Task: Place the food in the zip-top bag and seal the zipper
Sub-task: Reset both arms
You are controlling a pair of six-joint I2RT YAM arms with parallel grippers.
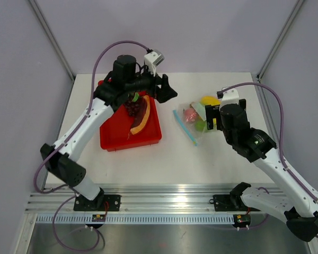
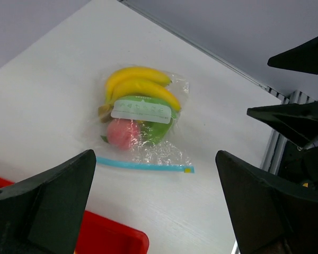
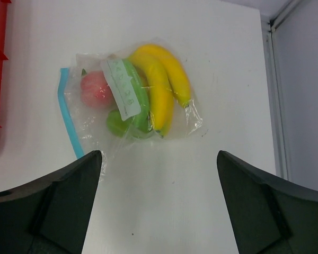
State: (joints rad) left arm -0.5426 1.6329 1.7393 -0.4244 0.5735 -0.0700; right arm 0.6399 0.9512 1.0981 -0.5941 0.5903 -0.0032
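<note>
Left pincer (image 2: 155,156) and right pincer (image 3: 159,154) were spread near the limp, slippery bag (image 3: 88,125), judged best pinched at its zipper (image 3: 68,117).

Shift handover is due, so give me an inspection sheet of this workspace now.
Surface: white table, no spills seen.
Job's things: zip-top bag lies flat, holding banana bunch, pink fruit and green piece; zipper looks straight, seal not confirmable; grapes and papaya slice sit in the red tray, unbagged.
Clutter: nothing seen.
Pincers: left pincer open, empty, by the tray's far corner; right pincer open, empty, beside the bag.
Cables: purple cables loop off each arm.
Surroundings: plain walls, aluminium rail at near edge.
</note>
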